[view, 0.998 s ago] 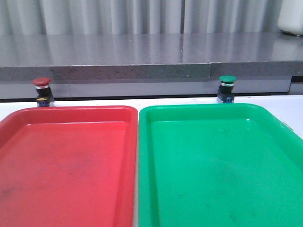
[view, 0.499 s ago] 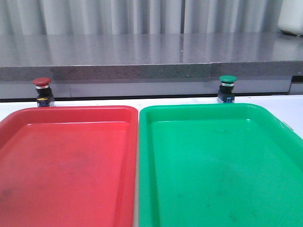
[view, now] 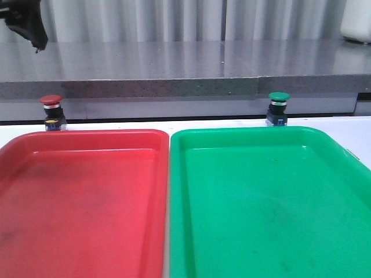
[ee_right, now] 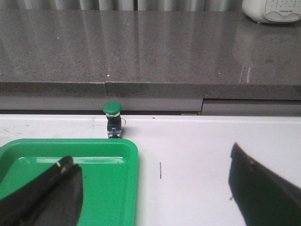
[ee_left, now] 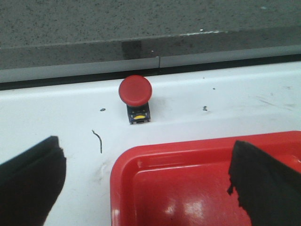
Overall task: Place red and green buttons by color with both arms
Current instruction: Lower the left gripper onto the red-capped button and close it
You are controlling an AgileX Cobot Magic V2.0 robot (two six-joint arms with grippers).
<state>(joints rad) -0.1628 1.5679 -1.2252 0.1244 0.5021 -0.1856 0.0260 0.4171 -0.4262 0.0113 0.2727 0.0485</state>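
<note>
The red button (view: 50,110) stands upright on the white table just behind the red tray (view: 87,139), at its far left corner. The green button (view: 278,107) stands behind the green tray (view: 243,134). In the left wrist view my left gripper (ee_left: 148,188) is open and empty over the red tray's corner (ee_left: 123,174), a short way from the red button (ee_left: 135,96). In the right wrist view my right gripper (ee_right: 153,193) is open and empty beside the green tray's corner (ee_right: 129,155), short of the green button (ee_right: 112,120). A black part of my left arm (view: 23,20) shows at the top left of the front view.
A grey stone ledge (view: 185,69) runs along the back, close behind both buttons. A white appliance (view: 356,20) stands on it at the far right. The two trays sit side by side and fill the near table.
A black part of my left arm has come into the front view at the top left. The buttons and trays have not moved.
</note>
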